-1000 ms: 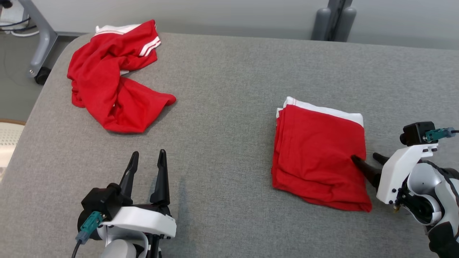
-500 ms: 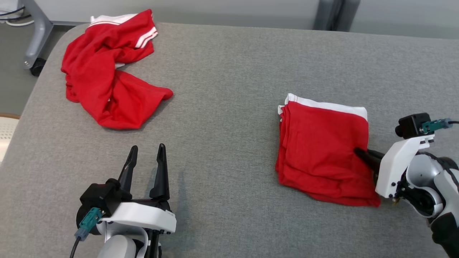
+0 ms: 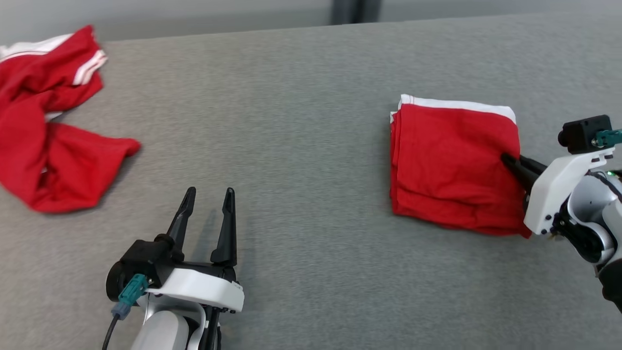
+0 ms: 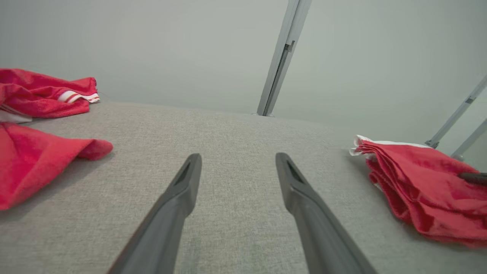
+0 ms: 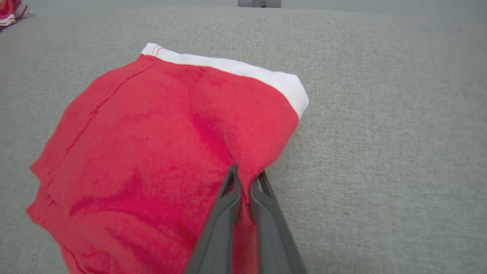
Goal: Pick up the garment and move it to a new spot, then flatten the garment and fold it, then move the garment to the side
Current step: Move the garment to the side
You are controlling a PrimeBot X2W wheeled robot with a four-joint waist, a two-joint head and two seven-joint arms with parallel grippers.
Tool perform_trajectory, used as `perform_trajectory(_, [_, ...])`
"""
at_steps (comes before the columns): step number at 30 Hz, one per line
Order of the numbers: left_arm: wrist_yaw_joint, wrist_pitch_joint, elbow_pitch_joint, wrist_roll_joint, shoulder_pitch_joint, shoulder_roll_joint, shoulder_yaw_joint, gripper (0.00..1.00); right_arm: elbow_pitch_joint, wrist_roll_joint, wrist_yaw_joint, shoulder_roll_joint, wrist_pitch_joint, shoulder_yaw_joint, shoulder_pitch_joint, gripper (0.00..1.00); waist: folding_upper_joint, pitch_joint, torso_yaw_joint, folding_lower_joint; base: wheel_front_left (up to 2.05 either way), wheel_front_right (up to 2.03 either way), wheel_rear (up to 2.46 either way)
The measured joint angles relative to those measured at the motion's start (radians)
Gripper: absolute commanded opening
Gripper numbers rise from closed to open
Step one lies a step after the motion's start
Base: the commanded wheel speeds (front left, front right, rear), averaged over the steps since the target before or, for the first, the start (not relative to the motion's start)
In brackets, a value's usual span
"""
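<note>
- The folded garment (image 3: pixel 452 165) lies as a neat red stack with a white band along its far edge. It sits on the right-hand part of the grey padded table (image 3: pixel 301 121), flat except where its right edge is puckered.
- The folding looks done, so the step in hand is judged to be the last one: carrying the garment off to the side.
- The right gripper (image 3: pixel 506 158) is clamped on that right edge, its two fingers nearly together with red cloth pinched between them. The right wrist view shows the fabric drawn up into a ridge at the fingertips. How many layers are caught cannot be told.
- The next move calls for a low, steady pull or lift towards the side. If only the upper layers are held, the stack could slide open or peel apart, so the pull should be slow and close to the surface.
- The right arm reaches in from the right side, held low. Its fingers point leftward into the garment and slope down towards the table.
- The left gripper (image 3: pixel 208 194) sits at the lower left, fingers spread wide and holding nothing. It points away from the robot and is well apart from the folded stack.
- A second crumpled garment (image 3: pixel 48 146), red with white stripes, lies at the far left, away from both grippers.
</note>
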Motion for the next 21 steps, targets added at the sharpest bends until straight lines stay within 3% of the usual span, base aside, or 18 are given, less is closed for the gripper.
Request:
perform_trajectory(11, [-0.029, 0.002, 0.025, 0.066, -0.073, 0.032, -0.021, 1.0, 0.105, -0.024, 0.0, 0.04, -0.071, 0.032, -0.121, 0.0, 0.0, 0.067, -0.221, 0.0, 0.0, 0.0, 0.0])
perform_trajectory(16, [-0.029, 0.014, 0.011, 0.074, -0.093, 0.044, -0.029, 1.0, 0.154, -0.023, 0.0, 0.048, -0.111, 0.046, -0.168, 0.0, 0.0, 0.122, -0.259, 0.0, 0.0, 0.0, 0.0])
perform_trajectory(21, [-0.022, 0.023, -0.018, 0.08, -0.099, 0.059, -0.031, 1.0, 0.216, -0.032, 0.0, 0.025, -0.14, 0.058, -0.215, 0.0, 0.0, 0.158, -0.251, 0.0, 0.0, 0.0, 0.0])
